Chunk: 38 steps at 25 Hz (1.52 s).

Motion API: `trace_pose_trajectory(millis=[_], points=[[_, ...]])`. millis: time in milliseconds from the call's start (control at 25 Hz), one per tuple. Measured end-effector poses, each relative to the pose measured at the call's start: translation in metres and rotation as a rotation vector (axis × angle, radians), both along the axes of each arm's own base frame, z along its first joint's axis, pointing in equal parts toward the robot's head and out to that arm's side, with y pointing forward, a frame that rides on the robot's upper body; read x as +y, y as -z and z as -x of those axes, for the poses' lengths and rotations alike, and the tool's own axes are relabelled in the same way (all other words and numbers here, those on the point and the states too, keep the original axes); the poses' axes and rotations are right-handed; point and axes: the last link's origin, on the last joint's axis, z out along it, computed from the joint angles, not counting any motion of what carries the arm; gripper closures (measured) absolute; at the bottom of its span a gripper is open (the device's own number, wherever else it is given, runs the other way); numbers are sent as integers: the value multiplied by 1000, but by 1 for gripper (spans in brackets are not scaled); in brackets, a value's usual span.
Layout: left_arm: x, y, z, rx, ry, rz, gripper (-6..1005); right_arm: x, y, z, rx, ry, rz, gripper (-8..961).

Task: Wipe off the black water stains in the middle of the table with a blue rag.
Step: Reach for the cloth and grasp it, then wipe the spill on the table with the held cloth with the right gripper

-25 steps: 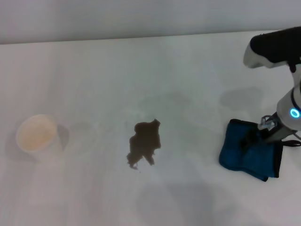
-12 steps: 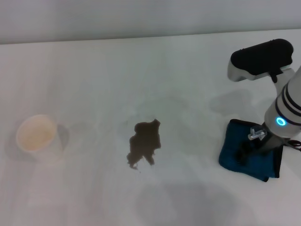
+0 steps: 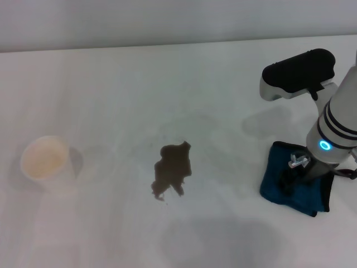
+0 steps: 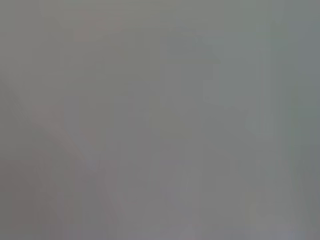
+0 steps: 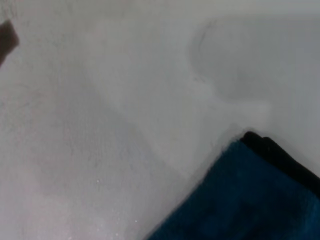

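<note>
Evidently the pick-up is the step in hand: the right gripper [image 3: 289, 181] is down on the blue rag [image 3: 295, 190], which lies at the right side of the table [image 3: 111, 84], and nothing has touched the spill yet. The arm's own bulk covers the claw, so whether its fingers are wide, narrow or pinched on the cloth cannot be told — only that the tool sits on or just above the folded fabric. In the right wrist view one black-edged corner of the rag [image 5: 250, 200] shows against bare tabletop, flat and undisturbed. The black water stains [image 3: 173, 170] sit in the middle of the table, well apart from the rag and to its left, a jagged dark blotch with a few droplets at its near edge. A white paper cup [image 3: 44, 159] stands far off at the left. The left arm is nowhere in the head view, and its wrist camera gives only blank grey. Next, I judge, the claw needs a firm hold on the cloth — then a carry leftward to the blotch and a flat press over it.
</note>
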Motion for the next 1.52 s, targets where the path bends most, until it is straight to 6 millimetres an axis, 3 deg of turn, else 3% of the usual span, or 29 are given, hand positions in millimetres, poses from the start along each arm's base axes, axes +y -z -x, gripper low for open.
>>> trace_pose_trajectory(millis=[680, 800, 920, 1120, 1520], points=[[1, 1, 0, 0, 0, 1, 115, -1, -4, -5, -33, -12, 30, 604], [1, 0, -1, 1, 2, 1, 115, -1, -5, -2, -30, -28, 35, 696], [2, 0, -1, 1, 4, 1, 115, 2, -5, 5, -19, -52, 39, 787], [3, 0, -2, 2, 7, 0, 116, 7, 1, 20, 20, -96, 61, 836], [4, 0, -2, 4, 10, 0, 116, 24, 42, 62, 51, -248, 185, 837]])
